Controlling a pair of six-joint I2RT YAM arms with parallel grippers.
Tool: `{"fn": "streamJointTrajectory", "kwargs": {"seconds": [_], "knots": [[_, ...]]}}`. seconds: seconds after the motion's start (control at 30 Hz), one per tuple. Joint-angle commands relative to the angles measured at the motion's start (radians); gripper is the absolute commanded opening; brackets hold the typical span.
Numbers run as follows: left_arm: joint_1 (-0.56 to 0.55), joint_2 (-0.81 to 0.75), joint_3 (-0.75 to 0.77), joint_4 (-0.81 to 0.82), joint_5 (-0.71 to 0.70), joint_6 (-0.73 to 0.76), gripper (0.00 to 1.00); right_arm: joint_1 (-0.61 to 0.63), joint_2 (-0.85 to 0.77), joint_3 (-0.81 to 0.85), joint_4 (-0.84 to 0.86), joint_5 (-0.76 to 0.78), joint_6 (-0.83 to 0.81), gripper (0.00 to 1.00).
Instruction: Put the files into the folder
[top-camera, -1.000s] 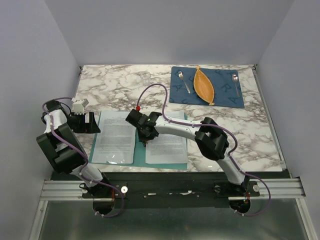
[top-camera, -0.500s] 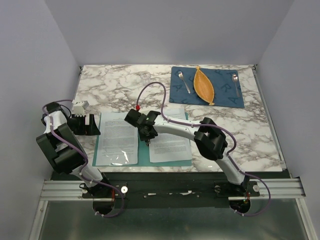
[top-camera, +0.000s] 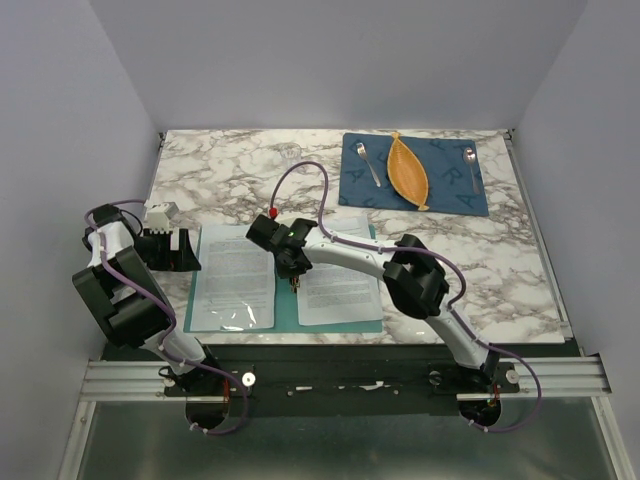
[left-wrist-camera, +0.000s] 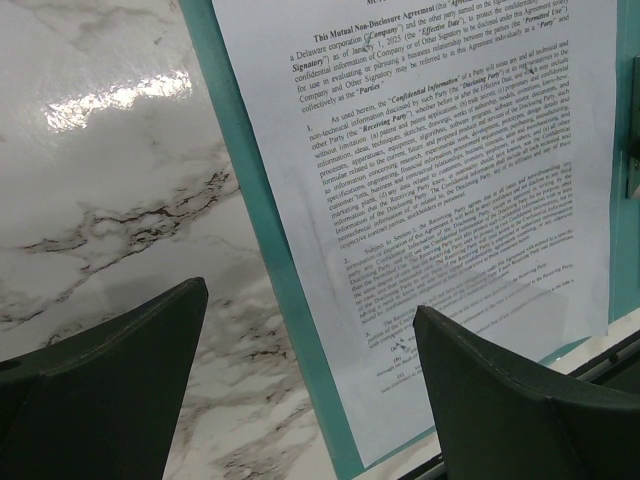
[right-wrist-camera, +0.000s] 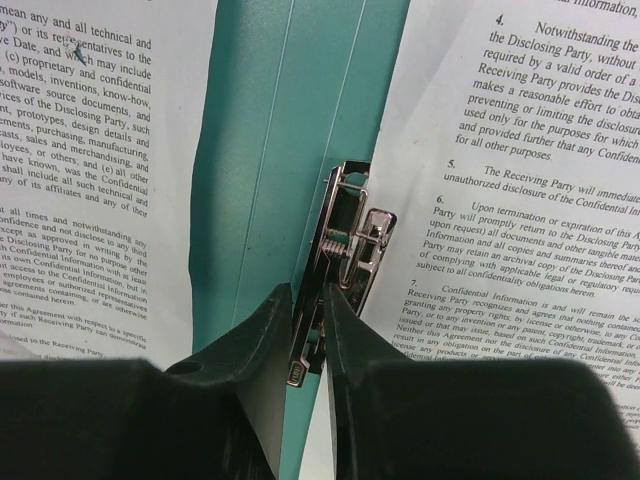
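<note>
on the marble table (top-camera: 480, 260) near the arms, the teal folder (top-camera: 285, 308) lies open flat, with the files (top-camera: 232, 275), white sheets of dense black print, on both halves. the left gripper (left-wrist-camera: 310, 300) hangs spread wide and empty over the folder's left edge. the right gripper (right-wrist-camera: 308, 300) is nearly closed, pinching the metal clip (right-wrist-camera: 350, 230) at the spine, a grip only the right wrist view shows.

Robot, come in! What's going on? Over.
Right fingers pinching the metal clip. Left fingers open at folder edge. Files lying on both halves. Nothing blocking.

Marble-patterned table (top-camera: 240, 165) enclosed by plain pale lavender walls (top-camera: 330, 60).
</note>
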Motion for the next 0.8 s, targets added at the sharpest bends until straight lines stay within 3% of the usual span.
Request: {"fn": "streamJointTrajectory", "kwargs": {"seconds": [0.0, 0.27, 0.3, 0.4, 0.53, 0.77], "knots": [[0.010, -0.007, 0.016, -0.073, -0.033, 0.133, 0.99, 0.004, 0.041, -0.015, -0.036, 0.000, 0.007, 0.26], [0.010, -0.019, 0.062, -0.071, 0.014, 0.053, 0.99, 0.002, 0.032, -0.096, -0.017, -0.008, 0.016, 0.26], [0.010, -0.016, 0.068, -0.067, 0.017, 0.038, 0.99, 0.002, 0.032, -0.102, -0.014, -0.011, 0.018, 0.23], [0.010, 0.016, 0.090, -0.030, -0.024, -0.066, 0.99, 0.001, 0.018, -0.108, 0.001, -0.014, 0.023, 0.01], [0.024, 0.065, 0.169, -0.059, -0.035, -0.134, 0.99, -0.004, -0.027, -0.116, 0.027, -0.012, 0.024, 0.01], [0.024, 0.011, 0.159, -0.064, 0.014, -0.125, 0.99, -0.026, -0.177, -0.225, 0.143, -0.028, 0.024, 0.01]]}}
